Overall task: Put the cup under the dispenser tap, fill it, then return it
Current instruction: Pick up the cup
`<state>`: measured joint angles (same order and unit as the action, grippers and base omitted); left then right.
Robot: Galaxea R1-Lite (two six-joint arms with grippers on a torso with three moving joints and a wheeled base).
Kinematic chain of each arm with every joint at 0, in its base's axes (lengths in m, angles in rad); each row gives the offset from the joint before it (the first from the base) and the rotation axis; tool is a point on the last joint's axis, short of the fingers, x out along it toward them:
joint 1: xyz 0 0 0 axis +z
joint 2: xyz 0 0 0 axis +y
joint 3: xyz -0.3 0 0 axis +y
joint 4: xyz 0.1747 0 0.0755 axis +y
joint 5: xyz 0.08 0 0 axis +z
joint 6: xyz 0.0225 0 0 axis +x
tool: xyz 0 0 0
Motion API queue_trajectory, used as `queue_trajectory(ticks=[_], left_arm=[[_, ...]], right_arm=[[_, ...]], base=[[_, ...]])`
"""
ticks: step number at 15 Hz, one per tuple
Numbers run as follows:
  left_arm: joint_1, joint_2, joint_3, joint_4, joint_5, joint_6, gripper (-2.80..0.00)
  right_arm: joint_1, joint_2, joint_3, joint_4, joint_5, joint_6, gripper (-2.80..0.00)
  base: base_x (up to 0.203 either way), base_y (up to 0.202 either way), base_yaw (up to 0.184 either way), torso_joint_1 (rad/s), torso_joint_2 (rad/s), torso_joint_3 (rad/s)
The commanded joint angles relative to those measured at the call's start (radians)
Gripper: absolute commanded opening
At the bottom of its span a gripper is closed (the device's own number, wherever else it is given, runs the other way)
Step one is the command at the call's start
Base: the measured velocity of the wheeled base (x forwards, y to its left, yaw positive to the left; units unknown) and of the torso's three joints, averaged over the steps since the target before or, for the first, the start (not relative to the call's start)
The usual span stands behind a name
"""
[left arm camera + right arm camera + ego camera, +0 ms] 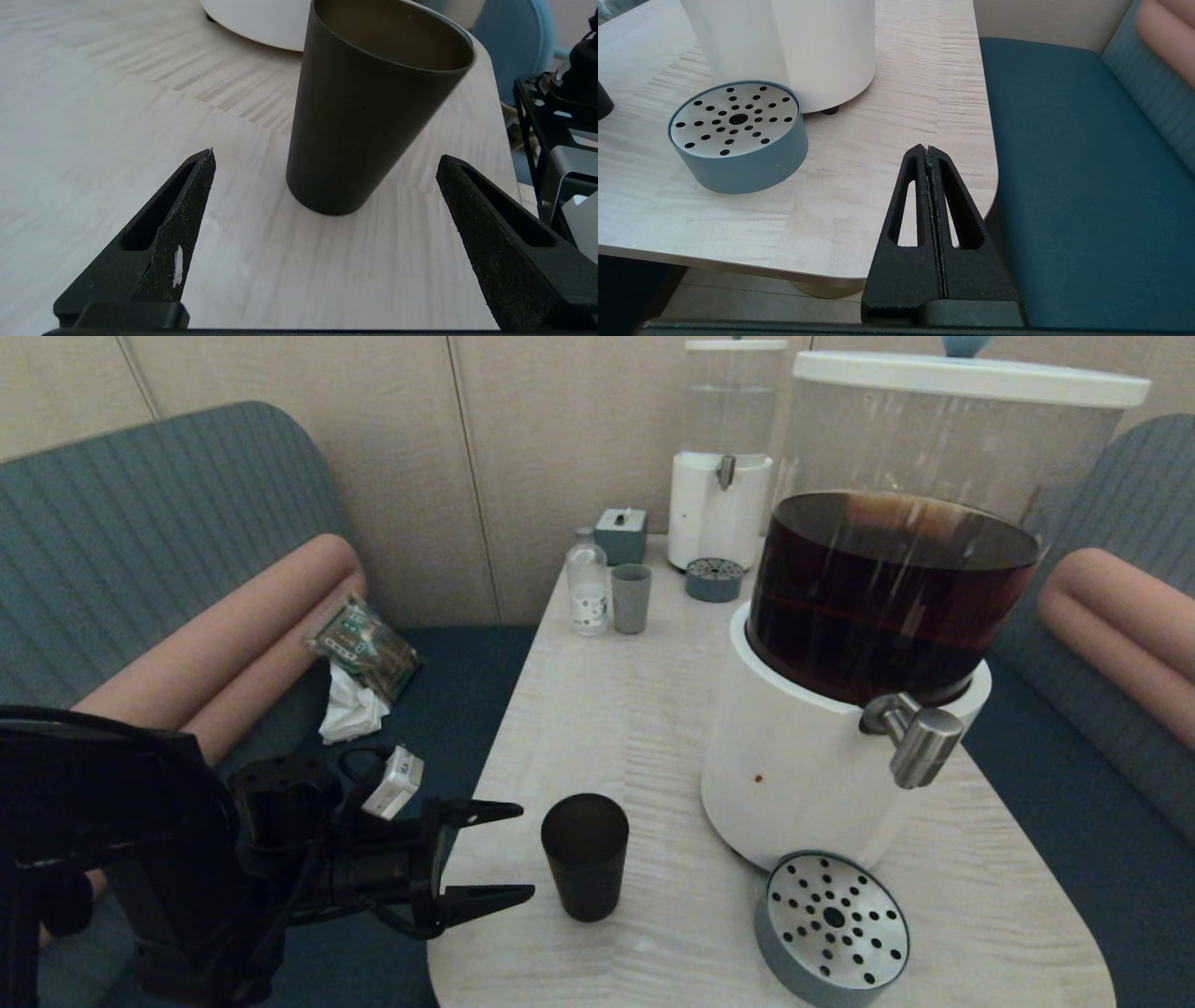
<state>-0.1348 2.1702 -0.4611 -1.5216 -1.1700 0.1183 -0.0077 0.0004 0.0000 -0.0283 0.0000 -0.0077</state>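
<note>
The dark matte cup (585, 859) stands upright on the pale wooden table (616, 709), left of the big white-based dispenser (822, 756) of dark liquid. Its steel tap (915, 739) juts out above the round perforated drip tray (834, 927). My left gripper (523, 852) hovers at the table's left edge, open wide, its tips just short of the cup. In the left wrist view the cup (369, 102) sits ahead of the spread gripper (327, 158), touching neither finger. My right gripper (928, 150) is shut and empty, parked by the table's near right corner.
At the table's far end stand a smaller clear-liquid dispenser (721, 476) with its own drip tray (714, 580), a grey-green cup (631, 598), a small bottle (587, 582) and a grey box (622, 535). Teal benches flank the table; a packet and tissue (359, 658) lie on the left one.
</note>
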Motion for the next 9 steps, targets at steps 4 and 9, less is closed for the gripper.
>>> queue_trajectory(ticks=[4, 9], left_arm=[[-0.048, 0.062, -0.083, -0.008, -0.006, -0.002, 0.00], [-0.101, 0.111, -0.165, -0.008, 0.027, -0.005, 0.00]], right_arm=[[0.000, 0.000, 0.009, -0.001, 0.000, 0.000, -2.80], [0.000, 0.000, 0.009, -0.001, 0.000, 0.000, -2.80]], base=[[0.000, 0.000, 0.000, 0.000, 0.00, 0.000], [0.000, 0.000, 0.000, 0.000, 0.00, 0.000]])
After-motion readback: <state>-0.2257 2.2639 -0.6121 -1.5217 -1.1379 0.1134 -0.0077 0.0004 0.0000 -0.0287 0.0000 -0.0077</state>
